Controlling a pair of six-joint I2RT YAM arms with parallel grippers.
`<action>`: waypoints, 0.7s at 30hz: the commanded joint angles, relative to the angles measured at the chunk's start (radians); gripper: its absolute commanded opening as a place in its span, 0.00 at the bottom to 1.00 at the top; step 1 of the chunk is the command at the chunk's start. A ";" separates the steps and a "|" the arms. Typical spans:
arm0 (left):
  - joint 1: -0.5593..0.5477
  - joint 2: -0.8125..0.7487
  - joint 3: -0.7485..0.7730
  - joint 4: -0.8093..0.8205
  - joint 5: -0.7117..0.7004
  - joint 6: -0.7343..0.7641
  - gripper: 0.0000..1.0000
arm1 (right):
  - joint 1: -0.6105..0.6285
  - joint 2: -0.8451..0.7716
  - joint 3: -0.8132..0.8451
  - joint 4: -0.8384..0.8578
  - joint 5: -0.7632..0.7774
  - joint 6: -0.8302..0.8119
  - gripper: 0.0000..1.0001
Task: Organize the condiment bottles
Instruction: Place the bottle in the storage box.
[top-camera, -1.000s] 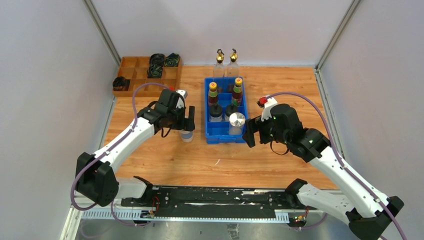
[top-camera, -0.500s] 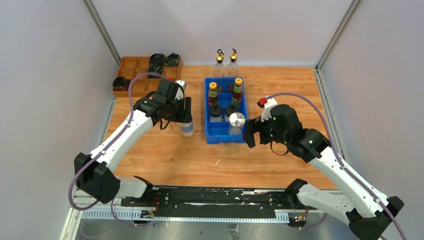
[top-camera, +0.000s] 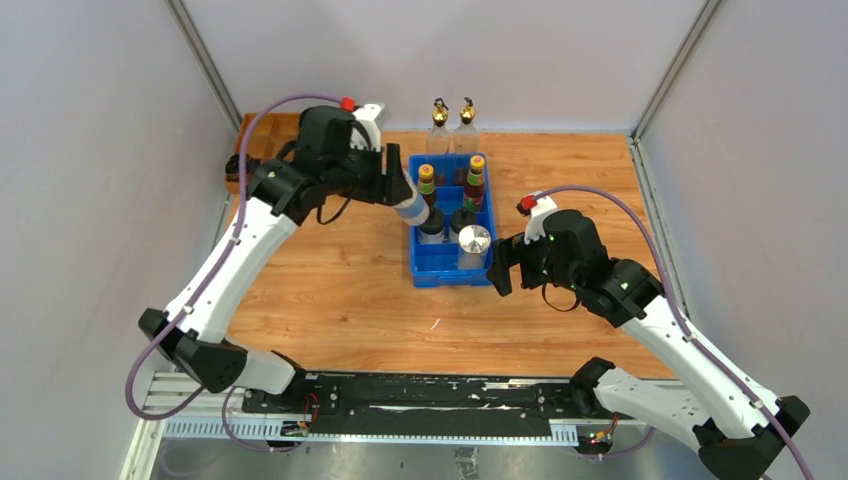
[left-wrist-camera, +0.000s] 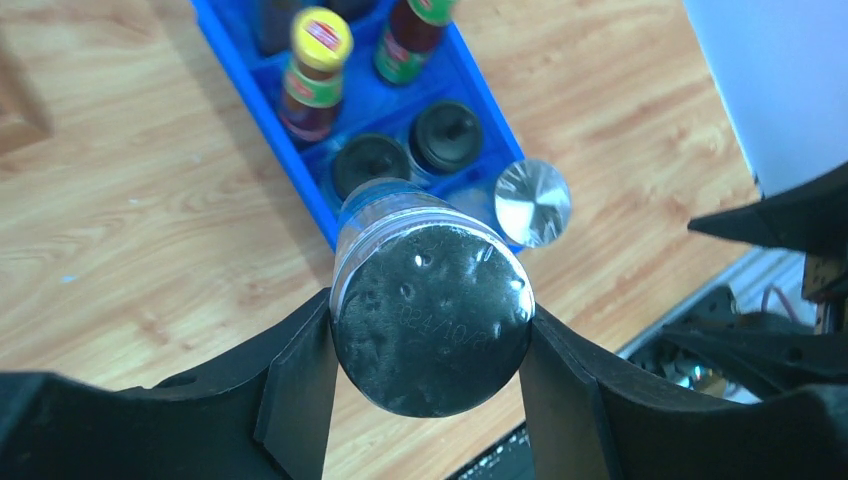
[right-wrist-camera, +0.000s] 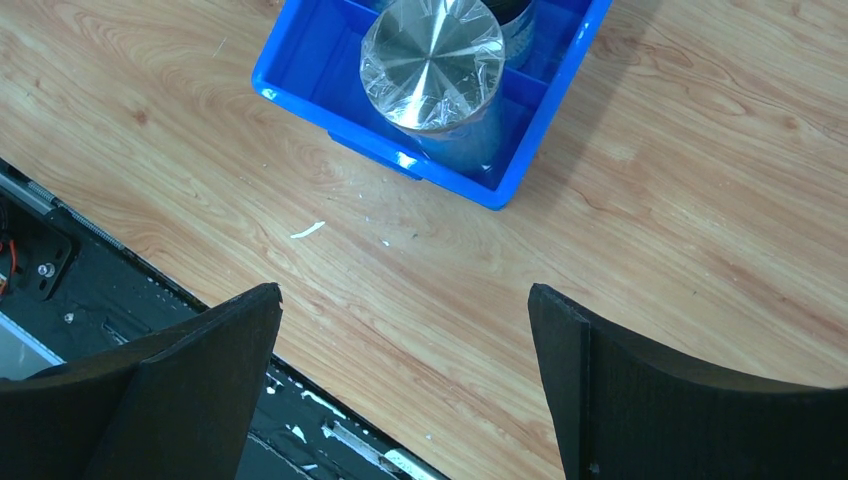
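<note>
My left gripper is shut on a silver-lidded shaker and holds it tilted in the air over the left edge of the blue bin. In the left wrist view the shaker's lid fills the gap between the fingers. The bin holds two dark bottles with yellow caps, two black-capped jars and a second shaker. Two tall clear gold-spouted bottles stand in the back of the bin. My right gripper is open and empty, well above the table beside the bin's front right corner.
A wooden divided tray sits at the back left, mostly hidden behind my left arm. Grey walls close in both sides and the back. A black rail runs along the near table edge.
My left arm has lifted the shaker off the table and carried it back and to the right, to the bin's left edge, tilting it. The right arm has not moved.
</note>
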 joint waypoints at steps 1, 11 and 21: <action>-0.082 0.067 0.021 -0.020 0.065 0.001 0.21 | 0.012 -0.016 -0.014 -0.008 0.047 0.005 1.00; -0.215 0.120 -0.083 0.019 -0.086 -0.006 0.19 | 0.012 -0.035 -0.030 -0.015 0.053 0.003 1.00; -0.244 0.121 -0.348 0.256 -0.160 -0.016 0.15 | 0.011 -0.046 -0.049 -0.019 0.050 0.002 1.00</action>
